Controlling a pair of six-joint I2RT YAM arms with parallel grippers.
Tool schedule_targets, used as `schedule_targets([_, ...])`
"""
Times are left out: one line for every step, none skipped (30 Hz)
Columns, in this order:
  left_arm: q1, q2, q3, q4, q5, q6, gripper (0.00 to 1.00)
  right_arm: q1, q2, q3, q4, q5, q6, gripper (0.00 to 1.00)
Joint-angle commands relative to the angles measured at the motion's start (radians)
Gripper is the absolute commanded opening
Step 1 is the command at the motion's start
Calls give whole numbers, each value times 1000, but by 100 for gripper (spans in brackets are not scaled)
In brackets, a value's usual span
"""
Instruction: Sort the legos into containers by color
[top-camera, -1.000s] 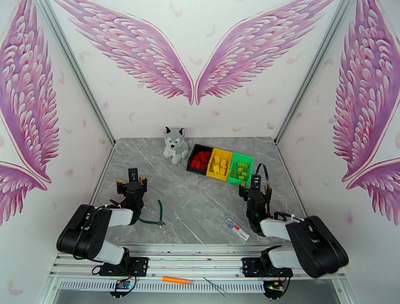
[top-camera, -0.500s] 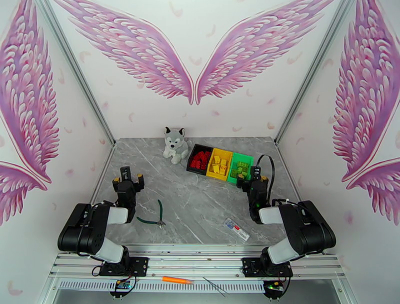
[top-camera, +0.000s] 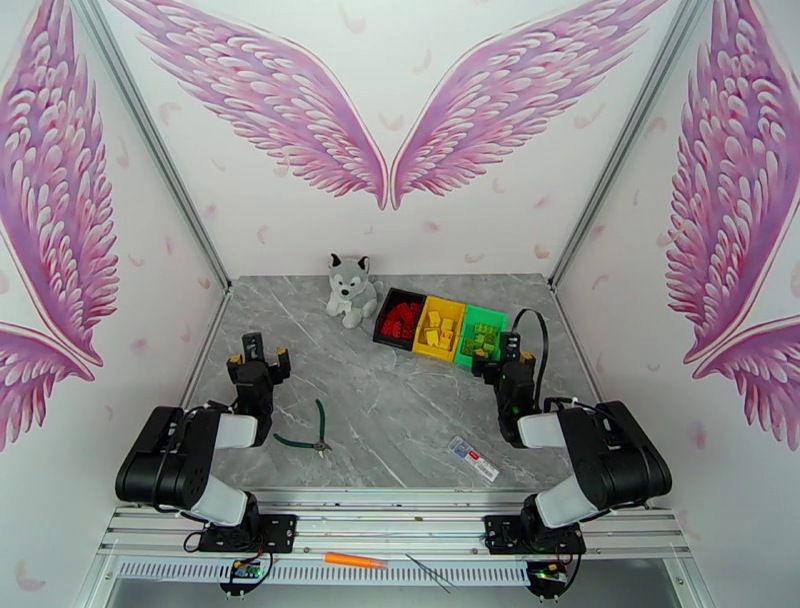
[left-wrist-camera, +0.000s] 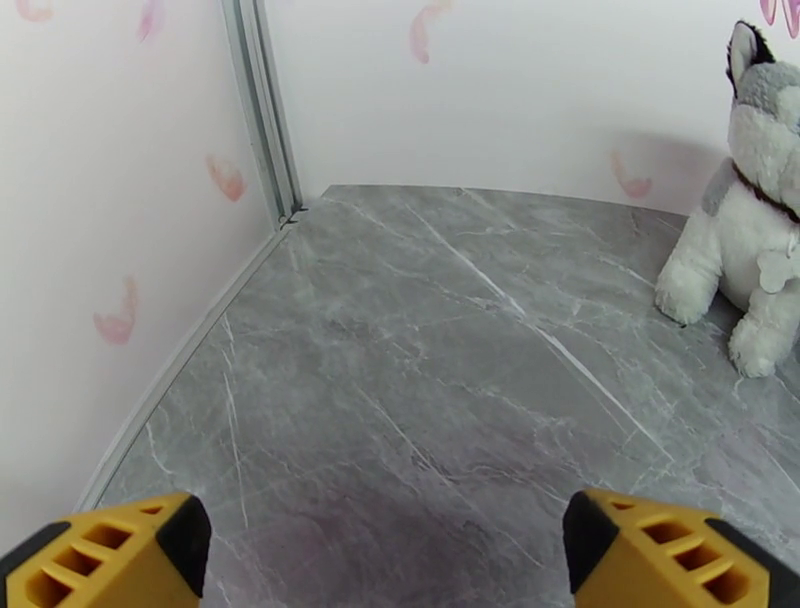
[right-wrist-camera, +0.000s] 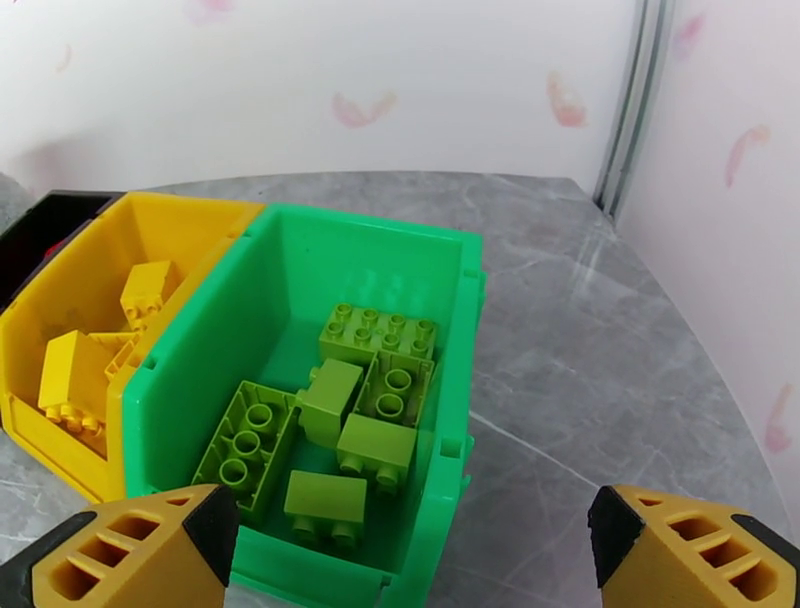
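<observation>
Both released: right end effector (right-wrist-camera: 400, 548) just short of green container (right-wrist-camera: 360, 222), left end effector (left-wrist-camera: 385, 550) facing open worktop (left-wrist-camera: 420, 330); packet (top-camera: 472, 458) label unreadable.

Looked like a robot test cell in a lab, not a home. Small booth: white walls with pink wing decals (top-camera: 270, 95), aluminium corner posts (top-camera: 150, 140), grey marble-look tabletop (top-camera: 400, 400). Left arm (top-camera: 180, 465) and right arm (top-camera: 600, 465) were bolted to a slotted rail (top-camera: 400, 518). Orange screwdriver (top-camera: 352, 560) and tweezers (top-camera: 428, 572) lay on the front ledge.
</observation>
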Motion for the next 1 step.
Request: schedule_targets([-1,7,11,20,-16,8,99,-7,4,16,-5,-16,6,99])
